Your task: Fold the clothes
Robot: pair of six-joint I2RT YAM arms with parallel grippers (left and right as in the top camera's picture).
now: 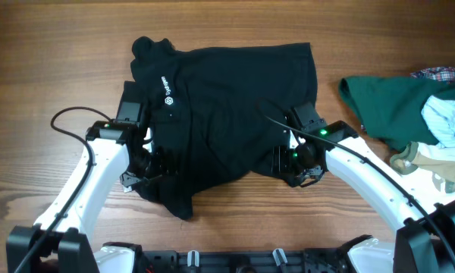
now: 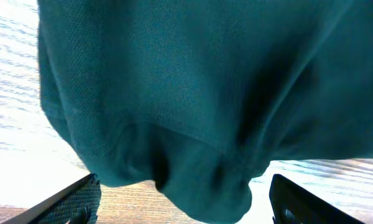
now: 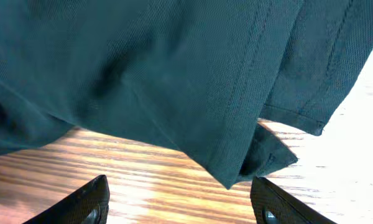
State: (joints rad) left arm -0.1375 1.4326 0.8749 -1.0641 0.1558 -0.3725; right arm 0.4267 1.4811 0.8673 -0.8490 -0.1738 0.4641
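The black soft-fabric short-sleeved polo shirt [image 1: 227, 114] lies loosely spread on the brown wooden table [image 1: 45, 68]. Left gripper [image 2: 186, 199], at its near-left edge: fingers apart. Right gripper [image 3: 183, 202], at its near-right edge: fingers apart.

A robot lab bench, by the look; wood-grain table [image 1: 45, 45] carrying two white arms [image 1: 364, 174] (cables [image 1: 64, 117] trailing); spare garments [image 1: 394, 106] heaped outboard of the right gripper [image 1: 292, 155].

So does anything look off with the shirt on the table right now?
Yes: the black polo shirt lies crooked, and its hem corner is bunched into a rumpled lump beside the left gripper rather than lying flat.
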